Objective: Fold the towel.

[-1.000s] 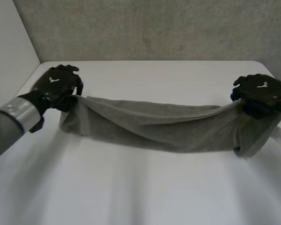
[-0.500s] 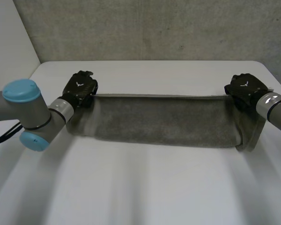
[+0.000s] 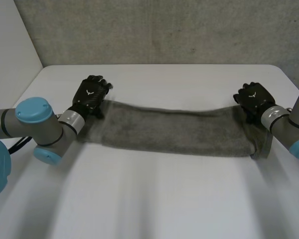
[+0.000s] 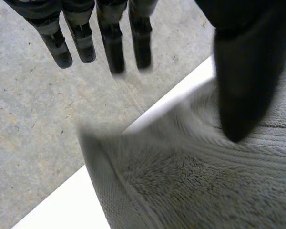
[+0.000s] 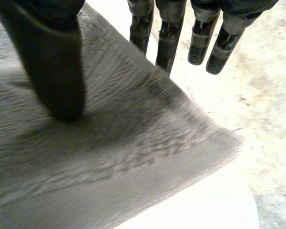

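Setting: robotics laboratory test cell. Indicators: a bare white desk (image 3: 164, 199), an unfinished grey concrete wall (image 3: 164, 30) behind it, a plain white panel (image 3: 10, 50) beside it, and a left arm (image 3: 35, 124) and right arm (image 3: 295, 127) with light-blue joint caps.

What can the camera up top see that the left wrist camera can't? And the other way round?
Head view: the whole grey towel lying long across the white table, the left hand at one end and the right hand at the other. Left wrist view: up close, the left hand's straight fingers spread past the towel's corner, its thumb over the cloth, and grey concrete beyond the table edge. Both: towel, table, left hand.
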